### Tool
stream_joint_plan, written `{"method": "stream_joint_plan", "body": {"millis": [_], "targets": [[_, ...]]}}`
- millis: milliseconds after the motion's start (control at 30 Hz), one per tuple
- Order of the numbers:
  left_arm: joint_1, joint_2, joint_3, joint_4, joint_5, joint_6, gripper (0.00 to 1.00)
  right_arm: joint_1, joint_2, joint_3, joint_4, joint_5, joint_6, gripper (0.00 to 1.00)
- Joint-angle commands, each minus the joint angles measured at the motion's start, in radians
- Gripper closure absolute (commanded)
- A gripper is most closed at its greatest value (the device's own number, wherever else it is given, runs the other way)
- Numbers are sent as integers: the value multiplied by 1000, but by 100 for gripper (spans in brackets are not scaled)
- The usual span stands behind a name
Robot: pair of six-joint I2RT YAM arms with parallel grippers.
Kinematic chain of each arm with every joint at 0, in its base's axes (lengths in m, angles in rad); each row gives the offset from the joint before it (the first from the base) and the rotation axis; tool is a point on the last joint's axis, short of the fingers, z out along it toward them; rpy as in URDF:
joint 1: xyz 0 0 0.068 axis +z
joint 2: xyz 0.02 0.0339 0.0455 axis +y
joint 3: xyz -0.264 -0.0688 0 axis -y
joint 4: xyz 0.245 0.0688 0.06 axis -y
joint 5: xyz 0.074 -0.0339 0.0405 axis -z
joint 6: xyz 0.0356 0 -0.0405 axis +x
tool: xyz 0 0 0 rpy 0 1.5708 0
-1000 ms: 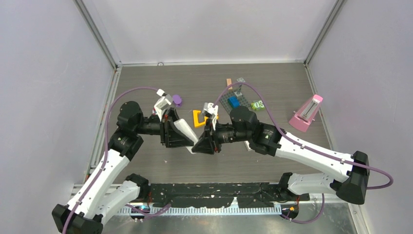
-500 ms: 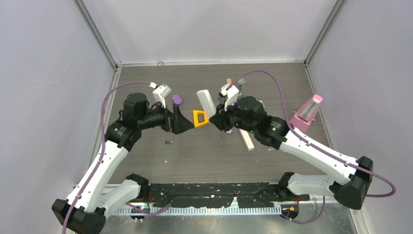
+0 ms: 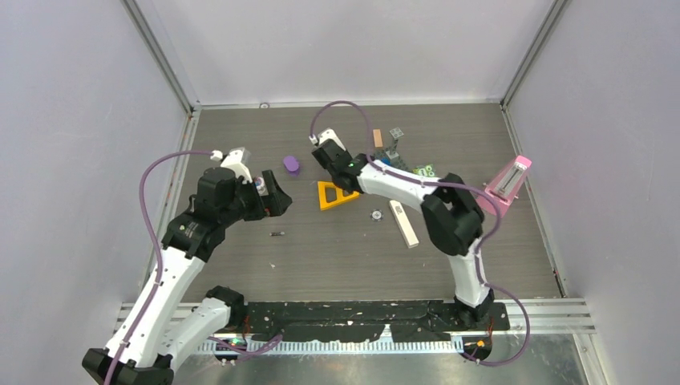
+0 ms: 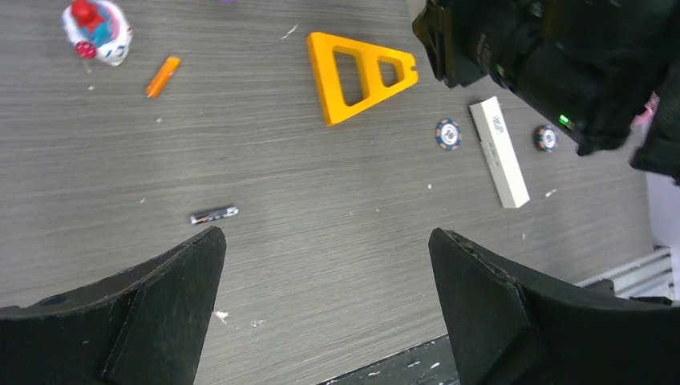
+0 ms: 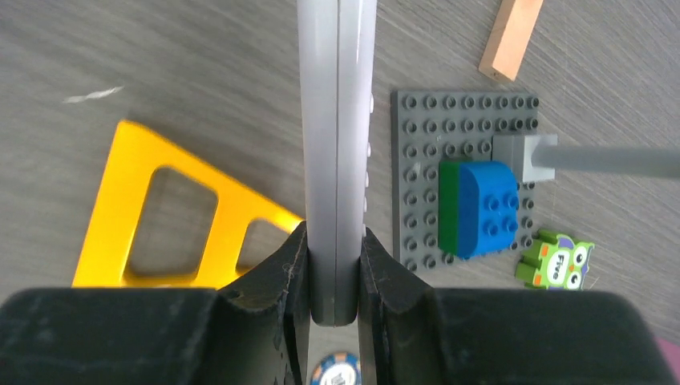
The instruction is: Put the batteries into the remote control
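Judging the job from here, I would say the loading has hardly started. Over the grey table point(image 4: 104, 160) my left gripper point(image 4: 325, 241) hangs with its jaws spread as wide as they go and nothing between them. My right gripper point(image 5: 337, 245) is clamped on the remote control point(image 5: 337, 112). It pinches the near end edge-on, so the body runs straight out ahead of the jaws, lifted off the table as far as I can tell. From that edge view I cannot tell whether the battery bay is open or whether any cell sits in it. The yellow triangle frame point(image 5: 152, 224) lies below, off to one side of those jaws.

Smallest of all, one battery point(image 4: 214, 215) lies loose on the table. It is just ahead of the left gripper's finger on the left of the wrist view, not touching it. The other batteries I cannot find in any view. So the remote is in hand. What is left, as I read it, is to pick up that battery, seat it, and find the rest.
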State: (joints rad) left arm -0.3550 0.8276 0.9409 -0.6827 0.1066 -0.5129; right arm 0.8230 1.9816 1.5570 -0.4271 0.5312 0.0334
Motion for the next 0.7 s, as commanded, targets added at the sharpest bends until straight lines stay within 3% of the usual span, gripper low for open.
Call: {"method": "stream_joint_plan", "body": {"millis": [0, 100, 400, 533, 667], "targets": [[4, -31, -35, -17, -120, -49, 0, -17, 145, 198, -28, 155, -27, 94], [4, -26, -38, -21, -130, -42, 0, -26, 245, 319, -89, 188, -26, 95], [4, 23, -39, -17, -127, -46, 0, -30, 400, 440, -190, 246, -2, 91], [4, 40, -39, -9, -111, -52, 0, -32, 418, 461, -210, 226, 8, 76], [4, 42, -37, -15, -113, -61, 0, -38, 410, 463, -215, 144, 30, 49]]}}
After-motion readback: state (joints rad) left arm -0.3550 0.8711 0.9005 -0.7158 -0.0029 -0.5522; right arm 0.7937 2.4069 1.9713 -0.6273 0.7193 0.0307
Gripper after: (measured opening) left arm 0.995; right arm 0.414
